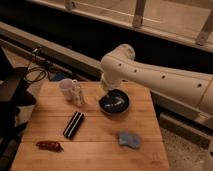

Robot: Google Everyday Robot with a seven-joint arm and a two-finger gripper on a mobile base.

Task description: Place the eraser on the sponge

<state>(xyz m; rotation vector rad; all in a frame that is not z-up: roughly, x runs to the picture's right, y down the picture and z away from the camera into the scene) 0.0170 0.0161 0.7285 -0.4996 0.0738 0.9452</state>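
Five things lay on the wooden counter (100,152): the eraser (73,125) sat left of centre, slanted, touching nothing; the sponge (130,139) lay flat toward the front right, well apart from it, with only bare wood between them; a black bowl (114,104) stood behind the sponge; a pale cup-like thing (71,92) stood behind the eraser, its form hard to make out; a dark red wrinkled thing (49,145) lay near the front left. The white arm (150,75) reached in from the right, cut off at the edge; the tool (107,91) hung over the bowl's rear rim, and I could not tell its state; black cables (35,74) trailed behind the counter's left corner.
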